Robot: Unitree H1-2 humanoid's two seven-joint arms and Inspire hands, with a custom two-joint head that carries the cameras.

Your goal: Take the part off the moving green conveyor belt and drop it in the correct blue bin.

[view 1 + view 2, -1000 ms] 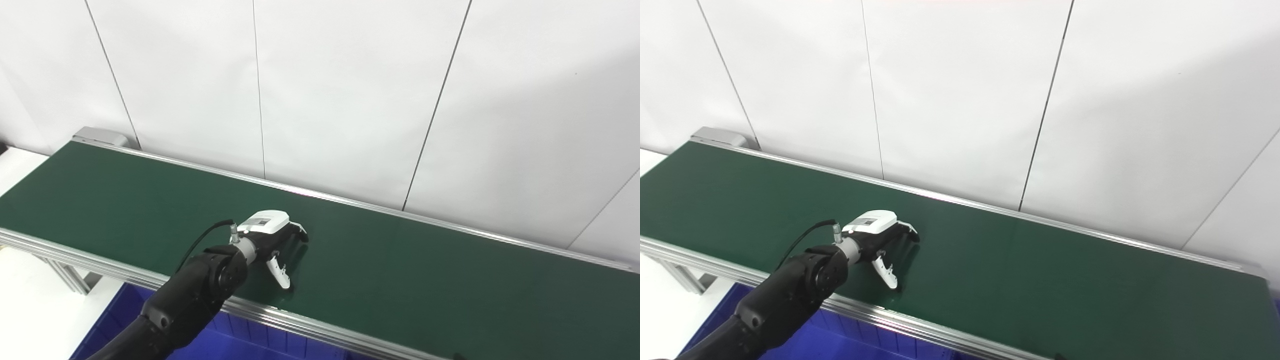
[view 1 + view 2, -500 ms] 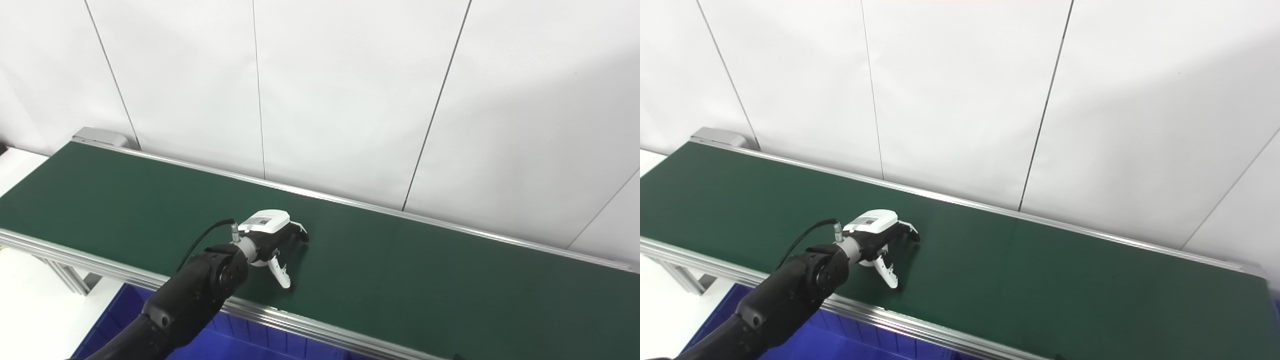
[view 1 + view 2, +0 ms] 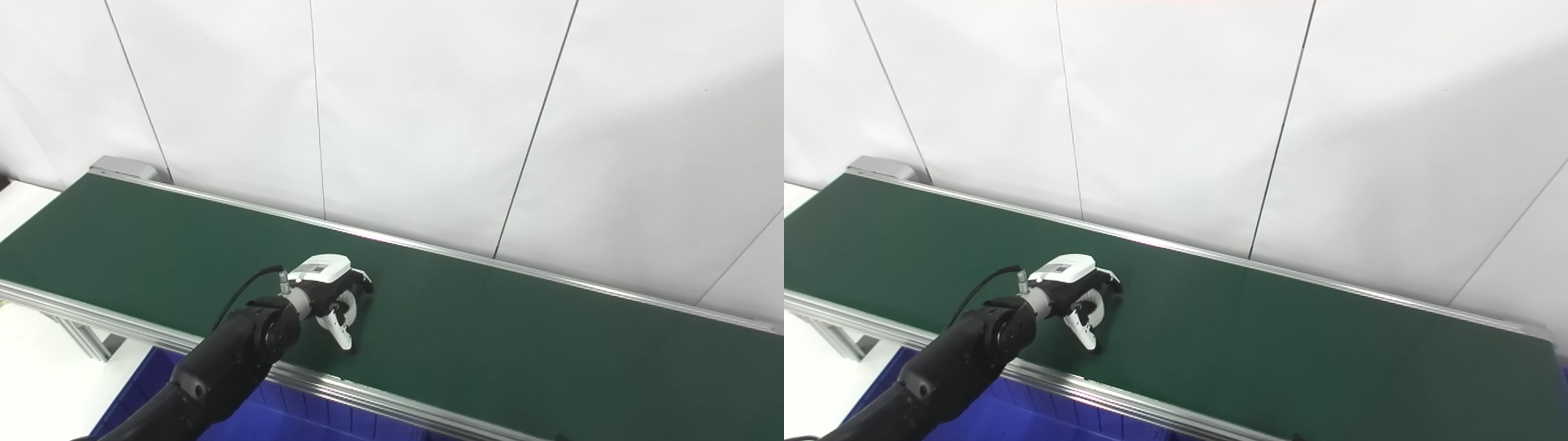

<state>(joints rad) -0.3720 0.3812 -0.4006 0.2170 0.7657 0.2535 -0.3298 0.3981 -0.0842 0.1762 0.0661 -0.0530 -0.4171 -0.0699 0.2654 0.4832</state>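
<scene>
Matte green belt (image 3: pixel 490 331) bears the left hand (image 3: pixel 331 293), fingers curled around a white ring-shaped part (image 3: pixel 1088 304).

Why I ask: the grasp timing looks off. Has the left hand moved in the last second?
Yes. The left hand has shifted slightly left, and its fingers have curled inward over the green belt.

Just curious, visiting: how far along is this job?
Early; nothing looks done yet. The left hand is down on the green belt, fingers curled around a white ring-shaped part; whether it is gripped is unclear. Lifting and dropping it into the blue bin remain.
</scene>
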